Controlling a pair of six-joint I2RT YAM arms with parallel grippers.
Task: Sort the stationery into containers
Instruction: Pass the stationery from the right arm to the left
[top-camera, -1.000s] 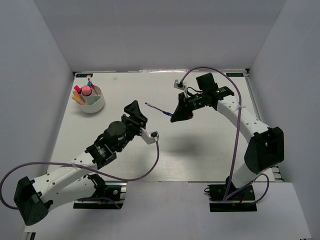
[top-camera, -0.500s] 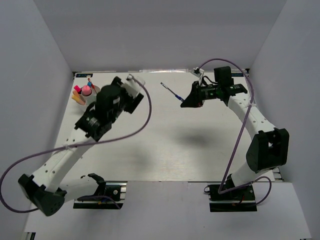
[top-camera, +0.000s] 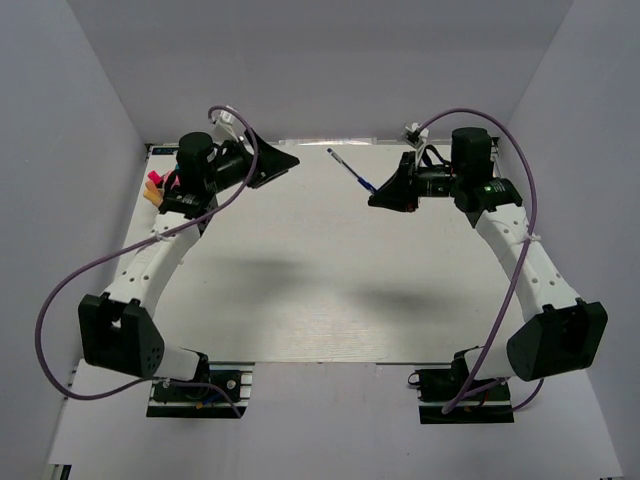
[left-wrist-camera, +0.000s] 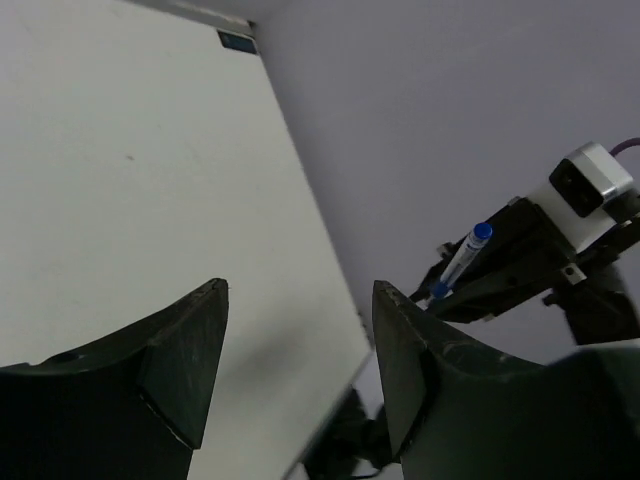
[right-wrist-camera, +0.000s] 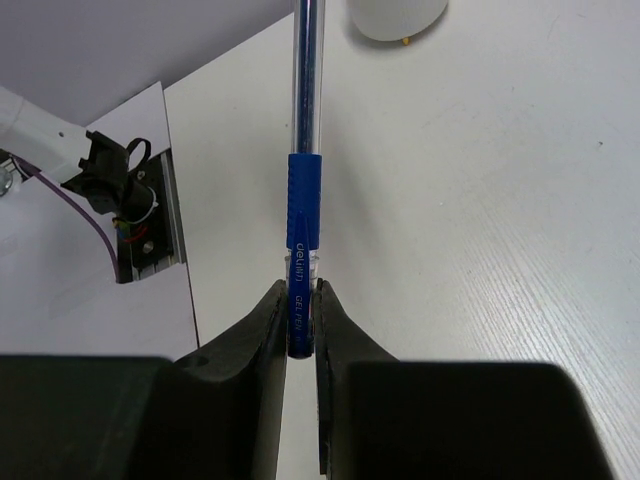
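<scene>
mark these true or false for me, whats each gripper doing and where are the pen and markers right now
1. The right gripper holds a blue pen. True.
2. The left gripper is clamped on a marker. False: it is open, with nothing between its fingers.
3. The blue pen lies flat on the table. False: it sticks out from the right gripper's fingers.
4. Pink and orange markers sit at the far left of the table. True.

A white table (top-camera: 300, 290) carries one low white bowl (right-wrist-camera: 395, 15), standing near its far-left corner, only partly in view
</scene>
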